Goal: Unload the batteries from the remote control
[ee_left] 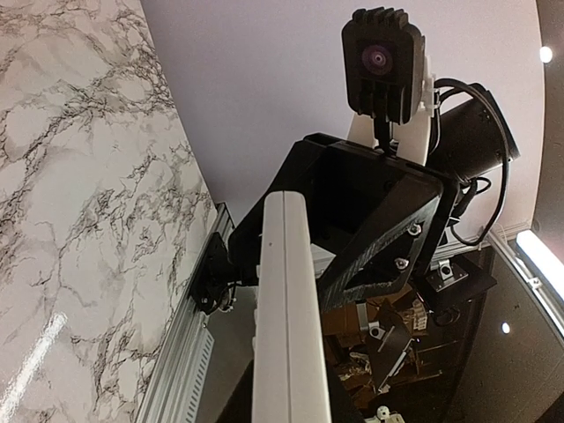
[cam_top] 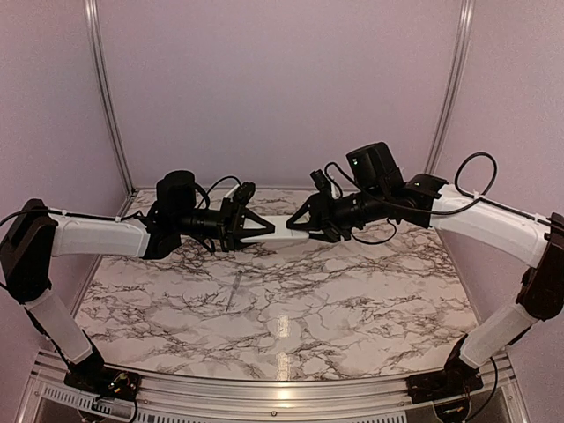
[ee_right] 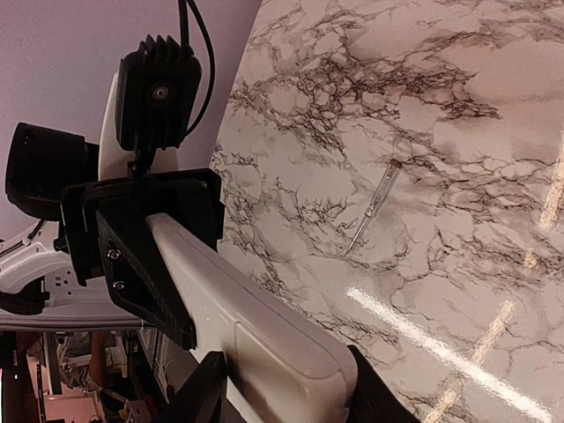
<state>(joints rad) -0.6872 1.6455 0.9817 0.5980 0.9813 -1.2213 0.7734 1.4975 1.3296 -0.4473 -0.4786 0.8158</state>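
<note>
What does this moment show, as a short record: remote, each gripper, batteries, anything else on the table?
remote: held in the air between the two arms, above the table
left gripper: shut on one end of the remote
right gripper: fingers flank the other end; grip unclear
batteries: none visible
rod: thin, lying on the table, apart from both grippers

Lighting is soft and even. Glare streaks cross the glossy surface (ee_right: 458, 176) beside the right hand (ee_right: 282, 392). Top view bows at edges.
</note>
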